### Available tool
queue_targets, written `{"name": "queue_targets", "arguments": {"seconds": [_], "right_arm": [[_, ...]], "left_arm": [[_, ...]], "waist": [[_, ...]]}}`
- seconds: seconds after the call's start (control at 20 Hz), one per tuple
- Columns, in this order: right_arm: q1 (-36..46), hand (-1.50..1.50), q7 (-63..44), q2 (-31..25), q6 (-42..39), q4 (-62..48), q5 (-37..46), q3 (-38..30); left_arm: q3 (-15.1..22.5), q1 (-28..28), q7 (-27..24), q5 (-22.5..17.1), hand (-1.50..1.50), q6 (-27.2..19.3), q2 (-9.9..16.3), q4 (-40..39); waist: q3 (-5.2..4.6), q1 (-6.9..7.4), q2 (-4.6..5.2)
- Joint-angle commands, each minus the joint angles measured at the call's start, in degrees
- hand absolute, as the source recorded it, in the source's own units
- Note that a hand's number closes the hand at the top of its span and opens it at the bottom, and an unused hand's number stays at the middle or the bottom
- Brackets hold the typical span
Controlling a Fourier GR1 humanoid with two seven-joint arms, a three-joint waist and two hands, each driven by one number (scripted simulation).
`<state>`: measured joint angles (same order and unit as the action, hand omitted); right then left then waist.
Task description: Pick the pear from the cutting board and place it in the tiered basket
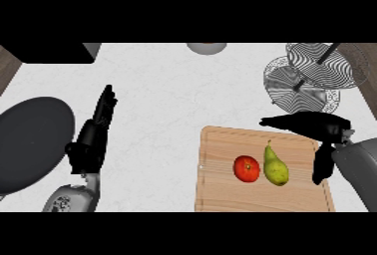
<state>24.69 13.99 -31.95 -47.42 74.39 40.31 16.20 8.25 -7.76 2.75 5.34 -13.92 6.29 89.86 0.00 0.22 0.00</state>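
In the head view, which is the only one you have, look first at the lower right of the frame. There the yellow-green pear with a thin stem point(275, 168) lies on the light wooden cutting board point(221, 191), and just left of it, very near, is a round red tomato point(247, 168). The long axis of the pear runs almost up and down in the frame, a little tilted, with the stem end toward the top and the wide end toward the bottom. Its skin looks smooth, and it has a narrow neck and a full lower part.

Your right hand point(318, 130) is the nearer one by far. It is spread wide above the right part of the board: some fingers reach left above the stem, and another part hangs down at the right side of the pear. It holds nothing and I see a clear gap between it and the fruit. So the pear lies to the lower left of this hand, inside the opening. I judge that you must close across the short width of the pear and keep away from the tomato.

The wire tiered basket with round trays point(309, 79) stands at the upper right, above the board.

Your left hand point(95, 132) rests at the left, fingers straight and pointing up, beside a dark grey round plate point(29, 144).
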Motion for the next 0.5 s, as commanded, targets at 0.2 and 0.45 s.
{"name": "queue_targets", "arguments": {"seconds": [0.2,0.45], "right_arm": [[0.77,-1.50,8.48,-1.02,0.39,-6.19,3.74,0.98],[2.92,-1.50,5.64,3.39,-0.49,-9.06,4.79,0.19]], "left_arm": [[-0.04,-2.18,-2.51,1.84,0.00,-0.35,-3.01,-4.94],[-3.01,-3.99,-3.45,0.78,0.00,1.70,-1.95,-6.77]], "waist": [[0.00,-0.11,0.11],[0.00,-0.02,0.10]]}}
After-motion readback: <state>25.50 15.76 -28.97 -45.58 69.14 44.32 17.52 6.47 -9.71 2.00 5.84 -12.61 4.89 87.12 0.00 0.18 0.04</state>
